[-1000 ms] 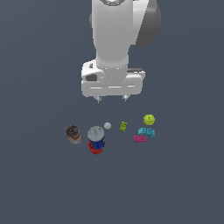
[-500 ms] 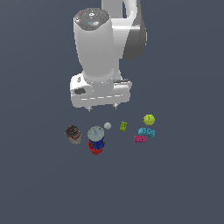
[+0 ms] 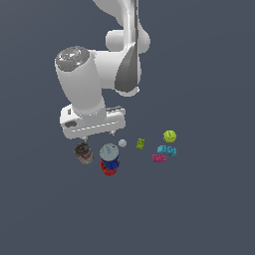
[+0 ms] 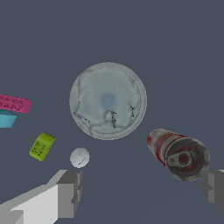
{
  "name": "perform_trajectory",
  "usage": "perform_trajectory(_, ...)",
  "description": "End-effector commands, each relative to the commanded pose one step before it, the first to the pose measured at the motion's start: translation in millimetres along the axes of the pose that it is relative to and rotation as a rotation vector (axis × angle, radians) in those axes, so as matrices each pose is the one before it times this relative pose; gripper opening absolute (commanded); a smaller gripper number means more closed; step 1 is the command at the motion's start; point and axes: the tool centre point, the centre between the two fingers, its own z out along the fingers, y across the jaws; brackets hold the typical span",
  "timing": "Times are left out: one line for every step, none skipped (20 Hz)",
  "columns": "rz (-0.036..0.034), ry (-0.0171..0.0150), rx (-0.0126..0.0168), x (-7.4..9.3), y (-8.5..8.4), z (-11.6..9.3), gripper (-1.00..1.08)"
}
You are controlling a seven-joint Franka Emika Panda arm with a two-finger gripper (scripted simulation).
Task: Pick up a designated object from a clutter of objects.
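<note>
Since the earlier frames, the arm is swinging toward the exterior view's left and sinking, while the small objects are lying where they were. The end effector [image 3: 99,133] is now hanging with its fingers spread wide and holding nothing, just above the clutter on the dark matte surface [image 3: 199,209].

The small cylindrical can with a red-and-white label, silvery rim and dark top [image 3: 83,153] is standing at the exterior view's left end of the clutter, just beside the larger blue-and-red can with a pale grey, mottled lid [image 3: 109,158]. In the wrist view the target [image 4: 178,154] is sitting close to one fingertip [image 4: 213,189], off the midline, while the grey lid [image 4: 108,100] is filling the centre.

Judging by this, the approach step is under way. The next move is likely calling for a further shift until the fingers straddle the target, then a descent clear of the neighbouring can. Its smooth, round metal wall is probably demanding a centred squeeze.
</note>
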Motion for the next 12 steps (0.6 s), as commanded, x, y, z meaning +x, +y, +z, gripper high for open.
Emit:
perform_trajectory(-0.02967,0.00476,-0.00212,-2.84,19.1,15.01,1.0)
perform_trajectory(-0.01131,0.00155,-0.00109,-1.71,7.36,5.93,1.0)
perform_trajectory(-0.01079,0.00138,-0.0012,-1.88,6.96,5.68,1.0)
perform_trajectory(-0.01018,0.00122,-0.00127,-2.02,6.55,5.4,1.0)
perform_trajectory(-0.00963,0.00107,-0.00132,-2.1,6.12,5.11,1.0)
perform_trajectory(-0.00904,0.00092,-0.00134,-2.15,5.7,4.82,1.0)
perform_trajectory(-0.00848,0.00079,-0.00134,-2.16,5.28,4.52,1.0)
perform_trajectory(-0.00789,0.00067,-0.00132,-2.15,4.88,4.22,1.0)
perform_trajectory(-0.00732,0.00056,-0.00128,-2.1,4.47,3.92,1.0)
perform_trajectory(-0.00674,0.00046,-0.00123,-2.03,4.07,3.62,1.0)
perform_trajectory(-0.00617,0.00038,-0.00117,-1.93,3.68,3.31,1.0)
perform_trajectory(-0.00558,0.0003,-0.00109,-1.81,3.3,3.0,1.0)
